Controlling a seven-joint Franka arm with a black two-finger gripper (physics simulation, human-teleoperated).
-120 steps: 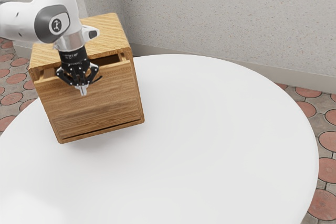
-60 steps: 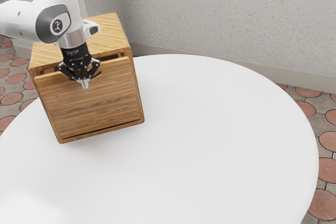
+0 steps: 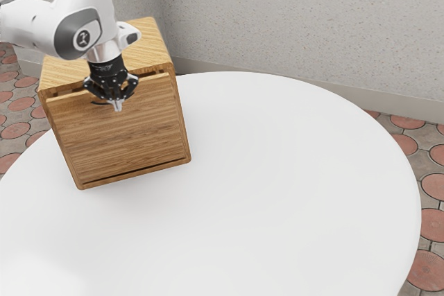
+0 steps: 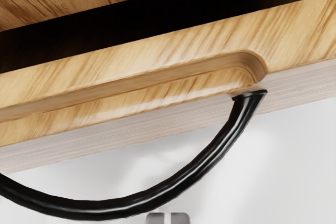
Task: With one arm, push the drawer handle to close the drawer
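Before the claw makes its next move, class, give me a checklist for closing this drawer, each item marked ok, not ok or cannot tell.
1. Drawer fully closed: not ok; a dark gap shows behind its front.
2. Cabinet standing upright on the table: ok.
3. Claw in front of the drawer: ok.
4. Claw touching the handle: cannot tell.
5. Drawer's contents clear of the rim: cannot tell; its inside is dark.

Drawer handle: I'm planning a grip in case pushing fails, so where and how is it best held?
I'd grip the handle at the middle of its bow, coming from above, one finger inside the curve, one outside. Its slim bar arches away from the drawer front, leaving an open gap behind it.
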